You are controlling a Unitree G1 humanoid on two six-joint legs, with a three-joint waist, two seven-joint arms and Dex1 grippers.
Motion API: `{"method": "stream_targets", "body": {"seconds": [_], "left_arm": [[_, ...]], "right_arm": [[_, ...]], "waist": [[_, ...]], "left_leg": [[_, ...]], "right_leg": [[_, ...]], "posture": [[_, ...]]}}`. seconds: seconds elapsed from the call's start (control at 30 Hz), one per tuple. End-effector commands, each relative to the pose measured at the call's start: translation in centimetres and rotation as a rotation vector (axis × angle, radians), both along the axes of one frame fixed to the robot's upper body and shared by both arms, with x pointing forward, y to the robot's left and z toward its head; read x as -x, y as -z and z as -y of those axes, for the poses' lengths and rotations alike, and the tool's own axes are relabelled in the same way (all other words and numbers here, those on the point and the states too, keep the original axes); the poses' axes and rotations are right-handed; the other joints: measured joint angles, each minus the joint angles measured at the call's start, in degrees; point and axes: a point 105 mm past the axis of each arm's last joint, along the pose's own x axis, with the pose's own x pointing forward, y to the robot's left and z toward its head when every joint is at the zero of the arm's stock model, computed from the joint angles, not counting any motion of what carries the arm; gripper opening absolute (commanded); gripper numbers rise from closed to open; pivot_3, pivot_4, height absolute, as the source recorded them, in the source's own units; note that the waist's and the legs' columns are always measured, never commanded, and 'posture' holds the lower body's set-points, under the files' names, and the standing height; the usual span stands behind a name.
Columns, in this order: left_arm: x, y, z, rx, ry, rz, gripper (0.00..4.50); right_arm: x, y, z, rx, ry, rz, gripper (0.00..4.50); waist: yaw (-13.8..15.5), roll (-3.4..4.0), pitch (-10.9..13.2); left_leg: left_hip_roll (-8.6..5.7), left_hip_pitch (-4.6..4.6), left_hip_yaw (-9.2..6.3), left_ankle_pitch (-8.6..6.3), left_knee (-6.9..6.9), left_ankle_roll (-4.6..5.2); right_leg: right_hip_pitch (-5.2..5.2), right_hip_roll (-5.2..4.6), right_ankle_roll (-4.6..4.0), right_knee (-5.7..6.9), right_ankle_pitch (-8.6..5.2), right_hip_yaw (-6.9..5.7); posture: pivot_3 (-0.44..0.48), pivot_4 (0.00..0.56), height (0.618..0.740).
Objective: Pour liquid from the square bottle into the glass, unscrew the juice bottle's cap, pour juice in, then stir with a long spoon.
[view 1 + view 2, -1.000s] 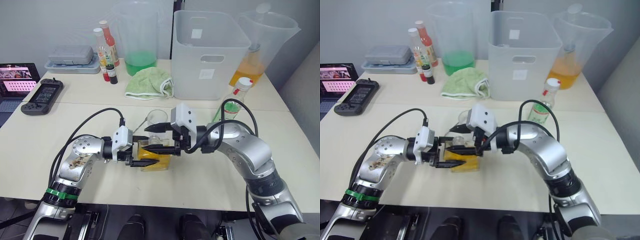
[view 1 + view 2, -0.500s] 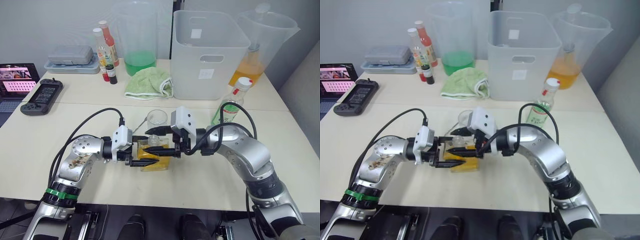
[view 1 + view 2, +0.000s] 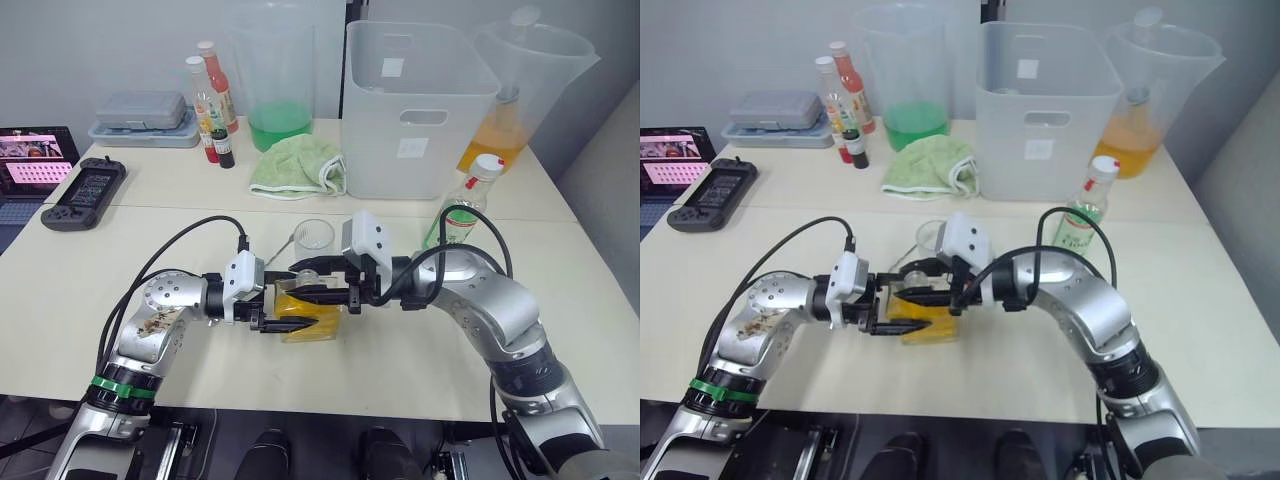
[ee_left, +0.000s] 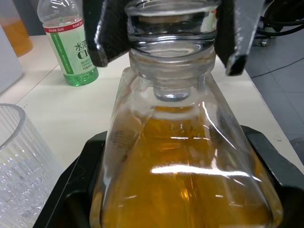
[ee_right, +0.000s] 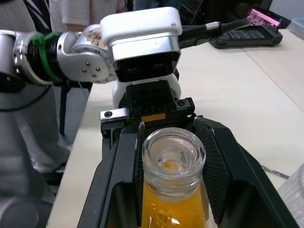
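At the centre of the head view stands the square clear glass bottle of amber liquid (image 3: 305, 318); our left gripper (image 3: 290, 317) clasps its body, and our right gripper (image 3: 318, 283) pinches the glass stopper. We judge it heavy, rigid, slick and breakable, best held low on the flat sides for pouring into the small clear ribbed tumbler (image 3: 314, 237) just behind

At the back of the table (image 3: 120, 215) we see a white bin (image 3: 418, 110), a green cloth (image 3: 298, 166), two pitchers (image 3: 275, 75) and a black handheld console (image 3: 85, 192).
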Motion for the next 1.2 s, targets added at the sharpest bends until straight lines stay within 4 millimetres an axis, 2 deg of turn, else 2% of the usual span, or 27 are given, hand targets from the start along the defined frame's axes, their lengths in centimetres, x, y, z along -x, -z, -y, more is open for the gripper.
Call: {"method": "stream_targets", "body": {"seconds": [0.03, 0.27, 0.5, 0.97, 1.2], "left_arm": [[-0.1, 2.0, 0.0, -0.070, -0.021, -0.031, 2.80], [-0.4, 3.5, -0.9, -0.119, -0.055, -0.044, 2.80], [-0.2, 4.0, -0.9, -0.130, -0.036, -0.055, 2.80], [0.4, 4.8, -1.0, -0.127, -0.026, -0.159, 2.80], [0.4, 5.1, -1.1, -0.157, -0.023, -0.146, 2.80]], "right_arm": [[1.5, -3.9, -0.1, -0.100, -0.067, 0.078, 1.12], [1.5, -4.9, -0.1, -0.032, -0.060, 0.247, 1.12], [2.2, -5.1, -0.4, 0.041, -0.122, 0.358, 1.12], [2.5, -5.3, -0.3, 0.053, -0.150, 0.445, 1.12], [2.4, -5.4, -0.1, 0.053, -0.148, 0.422, 1.12]], "waist": [[0.02, 0.00, 0.00], [0.00, 0.03, 0.02], [-0.05, 0.04, 0.02], [-0.10, 0.05, 0.03], [-0.07, 0.05, 0.03]], "left_leg": [[0.00, -0.01, 0.00, 0.00, -0.02, 0.00], [0.00, -0.02, 0.00, 0.00, -0.11, 0.00], [0.00, -0.01, 0.00, 0.04, -0.11, -0.01], [0.00, -0.01, -0.01, 0.06, -0.13, -0.02], [0.00, -0.01, -0.01, 0.06, -0.21, -0.02]], "right_leg": [[-0.01, -0.01, 0.00, -0.02, 0.00, 0.00], [-0.06, 0.00, 0.00, -0.03, 0.00, 0.00], [-0.05, 0.00, 0.01, -0.02, 0.00, 0.00], [-0.06, 0.00, 0.02, -0.03, 0.01, -0.02], [-0.06, 0.00, 0.02, -0.06, 0.01, -0.02]], "posture": [[0.000, 0.150, 0.740], [0.000, 0.150, 0.740], [0.000, 0.150, 0.740], [0.000, 0.150, 0.740], [0.000, 0.150, 0.740]]}}
